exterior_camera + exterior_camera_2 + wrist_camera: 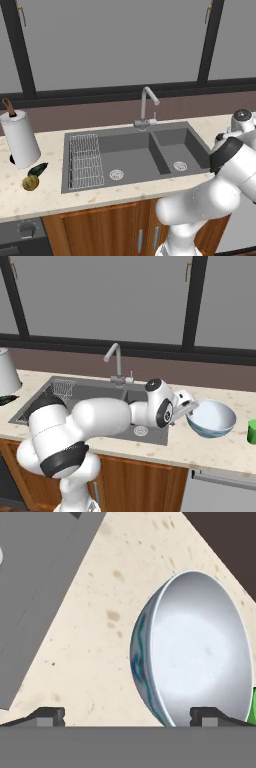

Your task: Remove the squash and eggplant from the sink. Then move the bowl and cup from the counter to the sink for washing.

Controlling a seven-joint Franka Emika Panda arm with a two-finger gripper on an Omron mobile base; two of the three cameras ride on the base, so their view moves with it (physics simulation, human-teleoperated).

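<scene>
Now jaws open, beside bowl [212,418]

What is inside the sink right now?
Both basins of the sink hold no vegetables or dishes: just two drains and the wire rack at the left end. The arm covers part of it in the right base view.
</scene>
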